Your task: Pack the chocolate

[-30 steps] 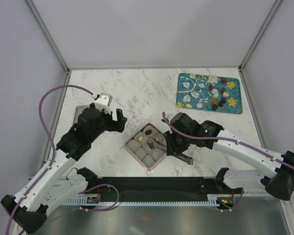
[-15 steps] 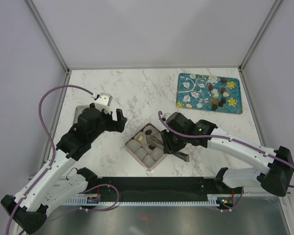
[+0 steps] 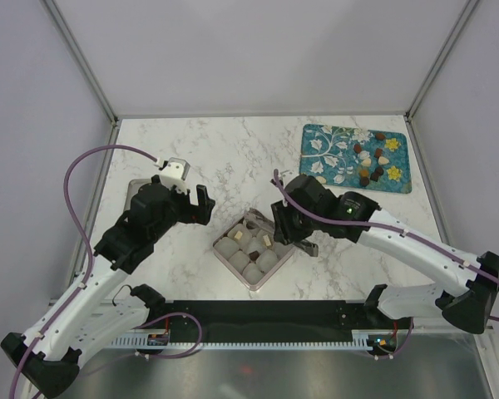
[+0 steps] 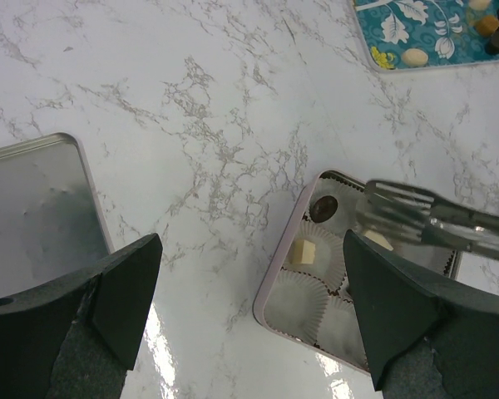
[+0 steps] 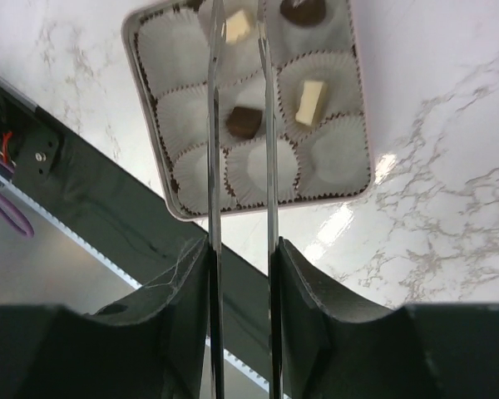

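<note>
Left gripper gapes wide, empty, beside tin. Right gripper clamps tweezers over tin. Four chocolates sit in cups, others on teal mat.

1. Classification: a robotics laboratory test cell, not a domestic or retail setting.
2. Enclosure: plain pale wall panels stand on three sides, joined by bare metal frame struts.
3. Equipment: a left arm and a right arm are fixed side by side on a black mounting rail at the near edge of a marble-patterned surface.
4. Tooling: the left end effector and the right end effector are two-finger units, each seen from its own wrist camera.
5. Cabling: a purple cable loops in the open, and coloured wiring sits exposed at the rail.
6. Observation: a fixed overhead view covers the whole cell.
</note>
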Motion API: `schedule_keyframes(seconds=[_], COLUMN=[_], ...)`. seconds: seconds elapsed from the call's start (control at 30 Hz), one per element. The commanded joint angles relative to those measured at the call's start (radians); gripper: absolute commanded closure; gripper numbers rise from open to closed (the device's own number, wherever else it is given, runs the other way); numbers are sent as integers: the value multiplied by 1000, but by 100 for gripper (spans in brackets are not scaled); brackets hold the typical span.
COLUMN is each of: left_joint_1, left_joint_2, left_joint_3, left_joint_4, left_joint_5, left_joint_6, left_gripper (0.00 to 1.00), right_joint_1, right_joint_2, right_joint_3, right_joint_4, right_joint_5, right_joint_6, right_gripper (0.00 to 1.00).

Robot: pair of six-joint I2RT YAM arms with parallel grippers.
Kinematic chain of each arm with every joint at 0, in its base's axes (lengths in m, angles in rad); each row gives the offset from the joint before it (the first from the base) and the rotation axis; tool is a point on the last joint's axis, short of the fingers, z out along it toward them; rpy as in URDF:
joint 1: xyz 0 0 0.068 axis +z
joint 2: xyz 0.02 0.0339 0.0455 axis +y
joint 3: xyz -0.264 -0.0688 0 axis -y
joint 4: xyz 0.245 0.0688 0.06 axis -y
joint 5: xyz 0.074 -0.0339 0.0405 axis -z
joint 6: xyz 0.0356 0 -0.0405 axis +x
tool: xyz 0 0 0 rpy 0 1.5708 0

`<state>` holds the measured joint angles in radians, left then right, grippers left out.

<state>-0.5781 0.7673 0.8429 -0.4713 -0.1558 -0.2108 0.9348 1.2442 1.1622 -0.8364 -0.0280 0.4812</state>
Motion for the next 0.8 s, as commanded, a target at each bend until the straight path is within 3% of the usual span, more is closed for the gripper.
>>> schedule_keyframes(seconds=[0.0, 0.3, 0.43, 0.77], left_joint_1=[0, 0, 0, 0], left_joint_2=[-11, -13, -13, -13], left_joint_3=[13, 16, 15, 15], left_joint_4=[19, 19, 19, 19], left_joint_5=[-19, -5, -7, 2], left_joint_6=[-4, -7, -7, -9], left_gripper=[2, 2, 2, 2], right_joint_1=[-46, -447, -499, -611], right_joint_2=[11, 116, 216, 284], right_joint_3=[125, 250, 274, 208], right_joint_4=[-44, -58, -52, 2], right_joint_5=[120, 283, 260, 175], right_joint_6=[-29, -108, -119, -158], right_gripper=[57, 58, 57, 56])
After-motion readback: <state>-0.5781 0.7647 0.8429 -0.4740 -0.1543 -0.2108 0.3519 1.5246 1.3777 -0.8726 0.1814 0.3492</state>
